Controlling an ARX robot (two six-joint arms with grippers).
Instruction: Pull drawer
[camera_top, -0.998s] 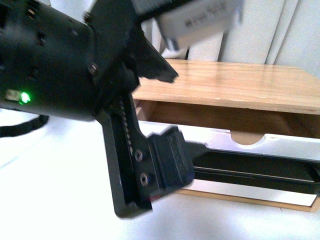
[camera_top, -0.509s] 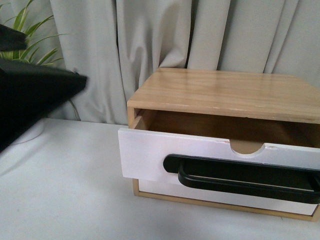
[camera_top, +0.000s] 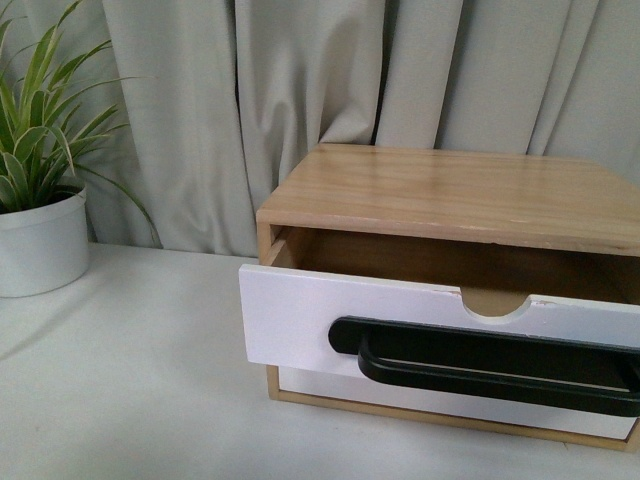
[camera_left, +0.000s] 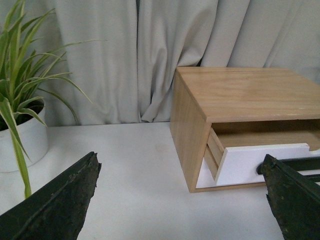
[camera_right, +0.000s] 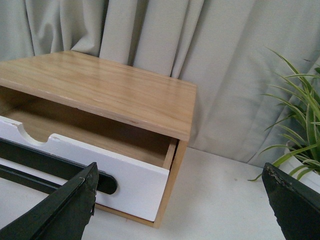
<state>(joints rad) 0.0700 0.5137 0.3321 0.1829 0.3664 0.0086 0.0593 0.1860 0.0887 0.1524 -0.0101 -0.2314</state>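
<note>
drawer (camera_top: 300, 320) pulled out, bar handle (camera_top: 480, 362) horizontal

White table before a grey curtain.
The curtain (camera_top: 300, 90) hangs in soft vertical folds across the whole back; a striped-leaf plant (camera_top: 40, 130) in a white pot (camera_top: 40, 245) stands at 9 o'clock on the table (camera_top: 130, 380), lit evenly.

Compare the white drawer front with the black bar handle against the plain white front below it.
The white drawer front with the long black bar handle is pulled out from the light-wood cabinet; the plain white drawer front beneath it sits back in the frame. The upper one has a handle and a semicircular notch in its top edge; the lower one shows neither. The upper shows its full face; the lower is mostly hidden behind it. Both are flat and white.
</note>
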